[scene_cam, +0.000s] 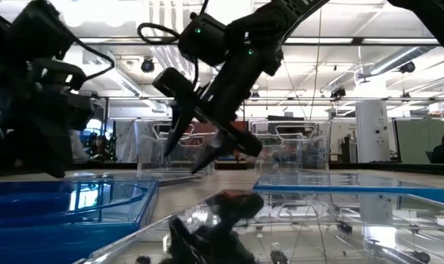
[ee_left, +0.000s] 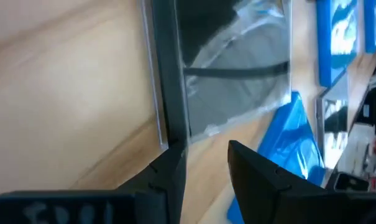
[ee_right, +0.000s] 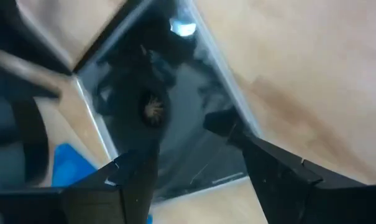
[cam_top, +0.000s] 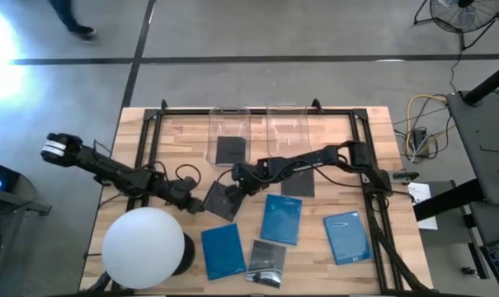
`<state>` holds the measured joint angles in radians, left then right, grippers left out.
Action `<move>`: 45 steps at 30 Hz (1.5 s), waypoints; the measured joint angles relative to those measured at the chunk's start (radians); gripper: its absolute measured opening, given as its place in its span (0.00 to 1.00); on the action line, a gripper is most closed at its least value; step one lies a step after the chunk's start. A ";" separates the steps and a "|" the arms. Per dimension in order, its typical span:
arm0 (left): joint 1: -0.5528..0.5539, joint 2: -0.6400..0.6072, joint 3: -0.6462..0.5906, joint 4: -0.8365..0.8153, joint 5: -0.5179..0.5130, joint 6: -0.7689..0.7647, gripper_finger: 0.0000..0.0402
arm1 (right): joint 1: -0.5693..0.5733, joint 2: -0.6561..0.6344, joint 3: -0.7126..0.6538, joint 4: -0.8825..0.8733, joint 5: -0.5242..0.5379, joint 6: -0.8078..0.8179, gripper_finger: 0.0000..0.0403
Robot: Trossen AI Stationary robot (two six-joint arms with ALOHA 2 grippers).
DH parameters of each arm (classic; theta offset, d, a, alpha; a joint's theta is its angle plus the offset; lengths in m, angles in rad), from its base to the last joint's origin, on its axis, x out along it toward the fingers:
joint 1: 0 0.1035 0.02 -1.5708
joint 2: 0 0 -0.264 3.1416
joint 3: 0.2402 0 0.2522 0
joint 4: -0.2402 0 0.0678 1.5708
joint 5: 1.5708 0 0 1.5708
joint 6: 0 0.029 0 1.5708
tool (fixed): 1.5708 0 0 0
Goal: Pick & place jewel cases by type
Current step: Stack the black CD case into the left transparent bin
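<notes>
A dark square jewel case (cam_top: 222,202) lies on the table between my two grippers. My left gripper (cam_top: 198,203) is open at its left side; in the left wrist view its fingers (ee_left: 203,155) stand at a corner of the case (ee_left: 237,87). My right gripper (cam_top: 235,178) is part open over the case's far right corner, pointing down (scene_cam: 194,144), with the case (ee_right: 169,106) showing between its fingers (ee_right: 178,143). Another dark case (cam_top: 230,151) lies in the left clear bin. Three blue cases (cam_top: 280,219) (cam_top: 223,250) (cam_top: 347,238) lie flat nearer the front. My left gripper has one fingertip (ee_left: 170,163) right beside the case's corner (ee_left: 175,146); whether it touches, I cannot tell. My right gripper has one fingertip (ee_right: 220,121) over the case's edge (ee_right: 237,112); whether it touches, I cannot tell.
A large white sphere (cam_top: 146,241) sits at the near left corner, close to the left arm. Two clear bins (cam_top: 211,124) (cam_top: 287,111) stand at the far edge. One more dark case (cam_top: 298,186) lies under the right arm, another glossy one (cam_top: 266,261) at the front.
</notes>
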<state>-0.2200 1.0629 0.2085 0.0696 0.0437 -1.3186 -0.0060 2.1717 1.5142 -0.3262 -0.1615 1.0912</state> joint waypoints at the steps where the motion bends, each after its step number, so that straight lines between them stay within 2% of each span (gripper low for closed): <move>1: 0.009 0.011 0.000 0.000 0.002 0.006 0.26 | 0.002 0.001 -0.001 0.004 -0.008 -0.002 0.56; 5: 0.052 0.039 0.000 0.011 -0.041 0.017 0.26 | 0.011 0.001 -0.003 0.039 -0.048 -0.021 0.56; 11: 0.107 0.030 0.004 0.047 -0.204 0.016 0.26 | 0.018 0.002 -0.005 0.182 -0.168 -0.040 0.56; 14: 0.139 0.031 0.011 0.044 -0.260 0.019 0.26 | 0.019 0.001 -0.003 0.223 -0.173 -0.045 0.56; 16: 0.152 0.029 0.020 0.042 -0.259 0.018 0.26 | 0.019 0.000 -0.003 0.222 -0.170 -0.063 0.56; 19: 0.144 0.013 0.034 0.044 -0.238 0.023 0.26 | 0.020 -0.032 -0.003 0.150 -0.084 -0.077 0.56; 24: 0.106 -0.021 0.066 0.019 -0.234 0.025 0.26 | 0.027 -0.082 -0.002 -0.085 0.109 -0.126 0.56; 27: 0.081 -0.023 0.085 -0.052 -0.209 -0.017 0.26 | 0.033 -0.078 -0.004 -0.179 0.135 -0.130 0.56; 33: 0.000 -0.006 0.085 -0.196 -0.175 -0.109 0.26 | 0.032 -0.031 -0.004 -0.142 0.073 -0.099 0.56; 36: -0.007 -0.006 0.067 -0.207 -0.228 -0.131 0.26 | 0.035 -0.017 -0.004 -0.052 -0.025 -0.099 0.56; 39: 0.009 -0.006 0.056 -0.204 -0.336 -0.130 0.26 | 0.044 -0.009 -0.004 0.047 -0.100 -0.100 0.56; 45: 0.058 0.008 0.047 -0.118 -0.418 -0.091 0.26 | 0.048 -0.010 -0.003 0.151 -0.126 -0.147 0.56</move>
<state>-0.1625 1.0710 0.2550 -0.0484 -0.3746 -1.4100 0.0422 2.1612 1.5108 -0.1752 -0.2870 0.9447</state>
